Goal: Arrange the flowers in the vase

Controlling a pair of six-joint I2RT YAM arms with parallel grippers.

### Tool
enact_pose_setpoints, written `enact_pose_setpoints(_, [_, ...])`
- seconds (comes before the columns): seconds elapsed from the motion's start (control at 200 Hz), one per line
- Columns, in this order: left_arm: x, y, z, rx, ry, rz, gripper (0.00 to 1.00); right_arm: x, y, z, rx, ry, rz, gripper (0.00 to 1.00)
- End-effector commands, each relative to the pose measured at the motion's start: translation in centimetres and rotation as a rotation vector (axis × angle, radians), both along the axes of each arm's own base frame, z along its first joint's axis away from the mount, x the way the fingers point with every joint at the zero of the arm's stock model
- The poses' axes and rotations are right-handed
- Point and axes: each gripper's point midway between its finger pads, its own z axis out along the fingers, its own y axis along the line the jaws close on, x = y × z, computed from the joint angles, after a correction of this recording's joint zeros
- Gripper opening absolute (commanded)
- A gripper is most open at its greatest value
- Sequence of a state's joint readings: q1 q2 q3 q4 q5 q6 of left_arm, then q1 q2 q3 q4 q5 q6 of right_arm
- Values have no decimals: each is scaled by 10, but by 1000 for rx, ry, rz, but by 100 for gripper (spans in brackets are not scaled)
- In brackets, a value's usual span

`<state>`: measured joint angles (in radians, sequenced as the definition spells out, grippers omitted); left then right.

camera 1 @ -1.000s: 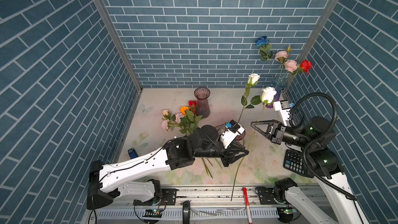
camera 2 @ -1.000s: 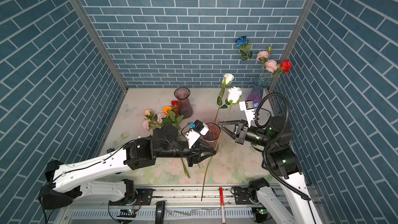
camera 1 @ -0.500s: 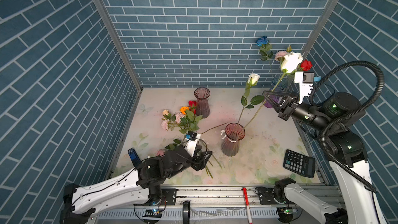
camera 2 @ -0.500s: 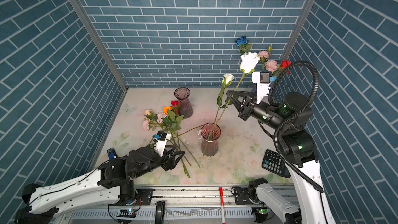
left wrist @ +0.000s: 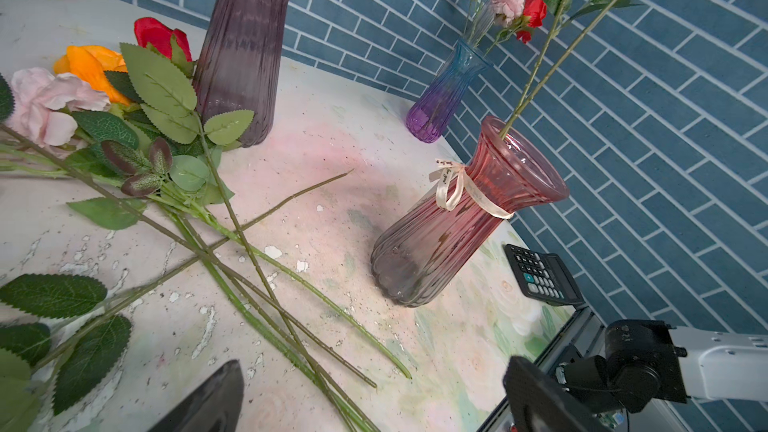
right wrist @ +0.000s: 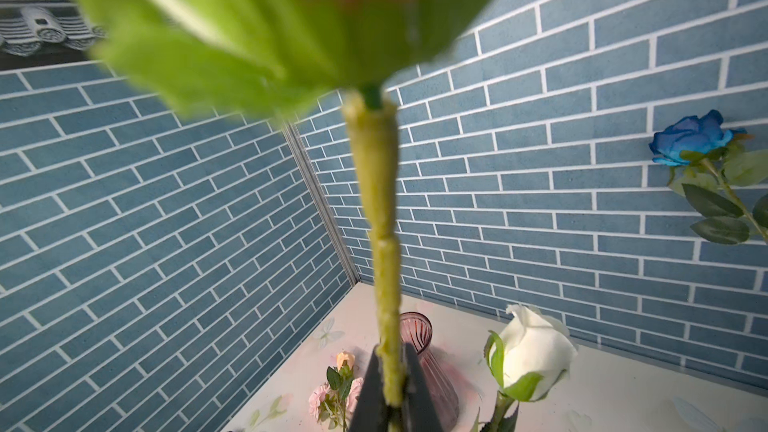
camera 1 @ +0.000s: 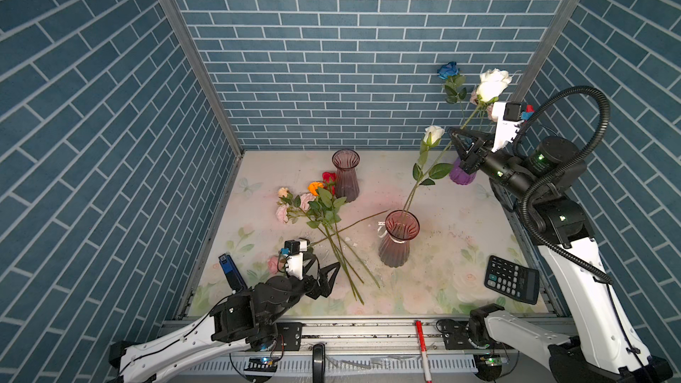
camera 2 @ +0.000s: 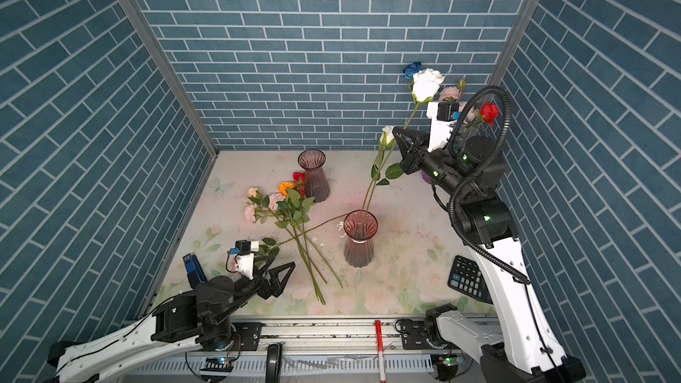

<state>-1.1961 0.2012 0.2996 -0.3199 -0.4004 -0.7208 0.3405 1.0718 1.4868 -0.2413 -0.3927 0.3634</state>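
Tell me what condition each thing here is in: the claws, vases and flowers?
left gripper: open, empty
right gripper: shut on large white rose's stem
ribboned vase: upright
large white rose: held aloft, stem end in ribboned vase
white rosebud: standing in ribboned vase
dark purple vase: upright, empty
corner vase: upright, holding flowers
loose flowers: lying on the table

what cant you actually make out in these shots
Right wrist view: the bloom of the held white rose is a blur, too near the lens.
Both top views: the blue-purple vase is mostly behind the right gripper.
Left wrist view: the left gripper is cut by the bottom edge; only fingertips show.
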Motion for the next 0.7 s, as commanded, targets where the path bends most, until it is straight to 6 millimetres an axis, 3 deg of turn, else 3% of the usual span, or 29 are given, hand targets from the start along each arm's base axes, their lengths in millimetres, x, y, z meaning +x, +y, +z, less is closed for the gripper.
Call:
enact_pose_setpoints(0.0, [5,10,-4,-22,3,54,100,-12,3,9,-46,-83,33,0])
enact_pose_setpoints(0.37, [7,19,-9,-53,4,95,100,-40,31,-21,-221,-54,236,0])
enact_pose_setpoints(0.585, [7,15,-9,-34,11,92,100,-48,59,-54,-329,3,334,0])
enact_pose_setpoints(0.695, [8,14,-10,-28,13,90,100,-43,71,-73,-368,56,336,0])
